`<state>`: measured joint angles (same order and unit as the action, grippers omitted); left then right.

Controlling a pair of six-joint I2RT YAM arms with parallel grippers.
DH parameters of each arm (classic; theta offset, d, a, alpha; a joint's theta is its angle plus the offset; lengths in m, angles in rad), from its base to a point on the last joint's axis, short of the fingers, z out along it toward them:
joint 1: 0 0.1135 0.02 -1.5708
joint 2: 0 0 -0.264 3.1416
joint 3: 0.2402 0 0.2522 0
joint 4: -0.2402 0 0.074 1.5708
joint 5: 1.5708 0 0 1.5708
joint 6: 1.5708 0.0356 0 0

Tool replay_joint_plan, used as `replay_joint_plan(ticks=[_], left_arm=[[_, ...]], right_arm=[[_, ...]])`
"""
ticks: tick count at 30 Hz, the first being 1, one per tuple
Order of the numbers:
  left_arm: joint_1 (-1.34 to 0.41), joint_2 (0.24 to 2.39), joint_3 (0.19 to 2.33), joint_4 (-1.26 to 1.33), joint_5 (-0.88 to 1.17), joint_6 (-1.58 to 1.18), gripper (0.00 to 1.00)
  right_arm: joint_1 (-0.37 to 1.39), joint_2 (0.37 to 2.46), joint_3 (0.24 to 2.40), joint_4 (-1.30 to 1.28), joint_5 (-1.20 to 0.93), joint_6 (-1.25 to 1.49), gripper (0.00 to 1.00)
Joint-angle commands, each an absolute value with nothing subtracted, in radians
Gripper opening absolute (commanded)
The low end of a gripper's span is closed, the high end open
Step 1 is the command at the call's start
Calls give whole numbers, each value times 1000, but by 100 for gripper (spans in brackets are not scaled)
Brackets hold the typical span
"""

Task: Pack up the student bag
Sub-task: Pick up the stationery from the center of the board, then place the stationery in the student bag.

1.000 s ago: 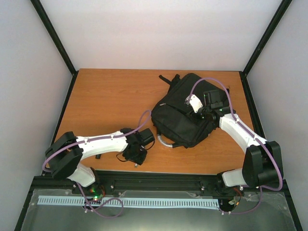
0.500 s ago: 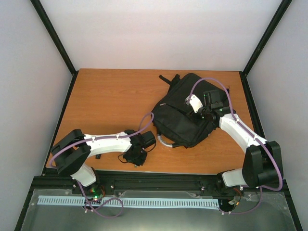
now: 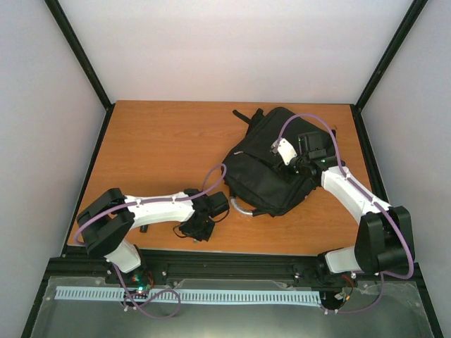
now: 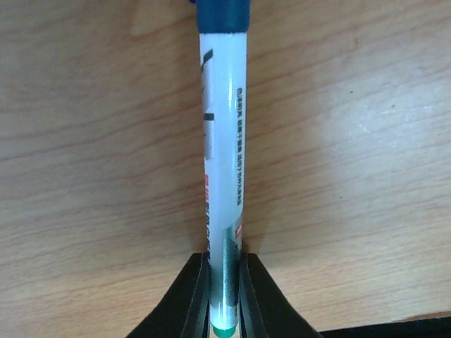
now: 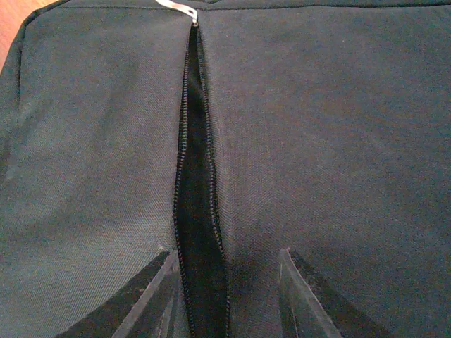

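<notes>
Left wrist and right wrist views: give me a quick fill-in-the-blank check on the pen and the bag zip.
1. The left hand is ___ on the pen.
2. The pen's cap is ___.
3. Below the right hand, the student bag's zip is ___.
Missing words: shut; blue; open.
</notes>
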<state>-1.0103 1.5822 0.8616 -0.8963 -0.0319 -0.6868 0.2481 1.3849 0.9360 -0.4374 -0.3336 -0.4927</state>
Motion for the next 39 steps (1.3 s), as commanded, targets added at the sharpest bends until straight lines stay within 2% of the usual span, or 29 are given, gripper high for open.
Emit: replay_joint_plan(ticks=[1, 5, 11, 16, 23, 26, 34, 36, 39], left_arm=[[-1022, 1536, 938, -974, -86, -717, 1], [-1022, 1481, 1012, -1023, -109, -715, 1], [-1018, 1448, 1141, -962, -75, -661, 1], [-995, 1515, 1255, -824, 34, -607, 1], [-944, 1625, 1333, -585, 219, -595, 1], [-915, 1675, 1346, -523, 277, -592, 1], [-878, 1830, 1404, -443, 419, -583, 1], [-876, 1854, 1407, -431, 427, -589, 1], [-876, 1892, 1409, -414, 442, -594, 1]], right_arm=[[244, 1393, 949, -445, -348, -499, 39], [244, 1390, 948, -442, -348, -497, 39], [245, 1393, 948, -442, -344, -497, 39], [245, 1401, 946, -438, -339, -492, 40], [245, 1427, 952, -402, -231, -466, 50], [245, 1454, 963, -402, -215, -465, 49], [245, 1401, 979, -377, -178, -437, 13], [244, 1374, 978, -372, -179, -434, 7], [244, 1336, 970, -365, -195, -433, 3]])
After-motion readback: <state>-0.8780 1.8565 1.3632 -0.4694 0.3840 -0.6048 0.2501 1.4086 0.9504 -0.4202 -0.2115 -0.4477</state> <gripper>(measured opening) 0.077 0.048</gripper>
